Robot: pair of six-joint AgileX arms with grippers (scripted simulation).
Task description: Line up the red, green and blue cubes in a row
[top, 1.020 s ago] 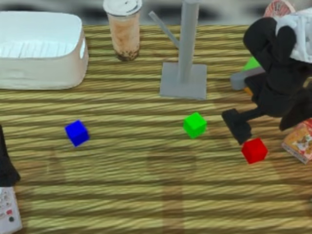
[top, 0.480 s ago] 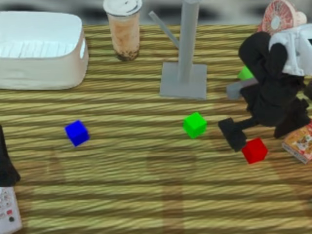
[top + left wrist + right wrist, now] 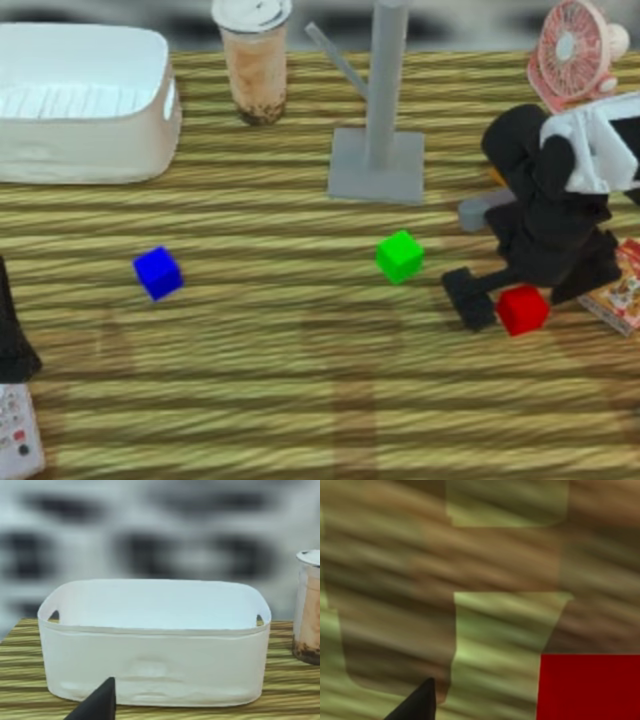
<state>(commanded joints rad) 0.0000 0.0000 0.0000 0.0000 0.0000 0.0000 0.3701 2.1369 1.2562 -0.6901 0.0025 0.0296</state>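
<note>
- Hovering at the right side of the surface (image 3: 300, 400), the right end effector (image 3: 510, 300) stands spread wide, its fingers on either side of the red cube (image 3: 522, 309) and holding nothing; one dark finger (image 3: 469, 298) sits just beside the cube's left face.
- In the right wrist view the red cube (image 3: 590, 686) fills a corner, close under the camera.
- The green cube (image 3: 400, 256) lies near the middle, left of the red one; the blue cube (image 3: 158, 272) lies well apart at the left.
- All three cubes sit flat and slightly turned against the wood grain; being cubes, they have no long axis.
- Bare surface stretches between blue and green and along the near side.
- The left end effector (image 3: 12, 340) is parked at the left edge; whether it is parted or closed I cannot tell.
</note>
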